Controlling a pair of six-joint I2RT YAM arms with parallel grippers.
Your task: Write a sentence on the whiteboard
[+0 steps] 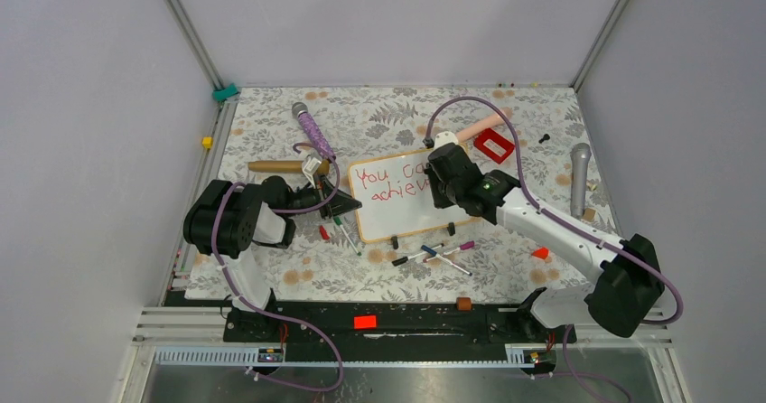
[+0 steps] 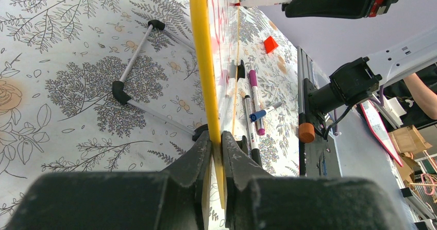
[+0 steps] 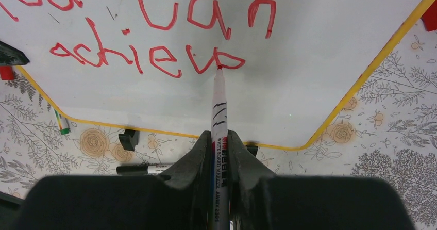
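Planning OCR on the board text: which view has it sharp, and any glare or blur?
Right wrist: the sentence is crisp, the whiteboard evenly lit with no glare, only its own fingers dark in the foreground. Left wrist: board seen edge-on, lettering squeezed by foreshortening. Top external: lettering small, partly covered by the right arm.

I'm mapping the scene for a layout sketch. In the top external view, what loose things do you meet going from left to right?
In order: yellow cube → purple microphone → whiteboard → red square frame → grey microphone.
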